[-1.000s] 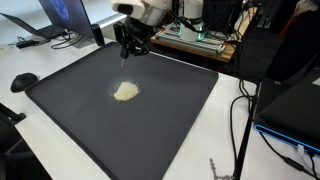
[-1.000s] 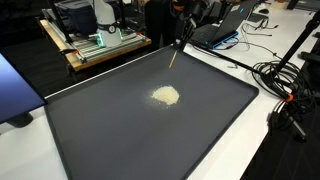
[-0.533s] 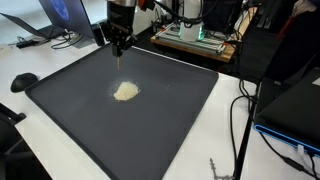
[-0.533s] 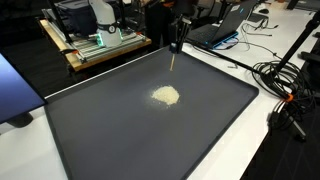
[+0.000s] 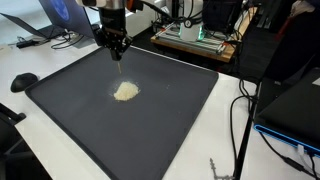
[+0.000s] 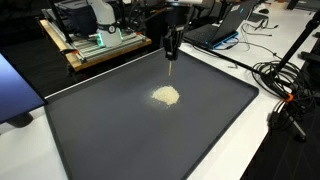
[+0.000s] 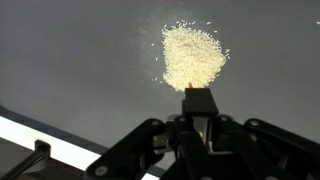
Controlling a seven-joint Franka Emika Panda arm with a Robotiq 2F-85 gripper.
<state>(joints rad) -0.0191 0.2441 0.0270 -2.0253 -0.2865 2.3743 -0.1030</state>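
A small heap of pale grains [image 5: 125, 91] [image 6: 165, 95] [image 7: 193, 55] lies on a big dark mat [image 5: 170, 125] [image 6: 120, 135]. My gripper [image 5: 116, 50] [image 6: 172, 50] [image 7: 198, 118] hangs over the mat's far part, a short way behind the heap and above it. Its jaws are shut on a thin stick-like tool [image 6: 172, 70] [image 7: 198, 101] that points down at the mat. In the wrist view the tool's orange-tan tip sits just short of the heap's near edge. What kind of tool it is stays unclear.
An open laptop [image 5: 60, 15] and a black mouse-like object [image 5: 23, 81] flank the mat. A wooden board with equipment [image 6: 100, 45] stands behind it. Cables [image 6: 285, 90] [image 5: 240, 120] run along one side. A blue screen [image 6: 10, 95] stands at one corner.
The gripper has travelled sideways along the mat's far edge with the tool, ending closer in line with the heap. The heap has not moved.
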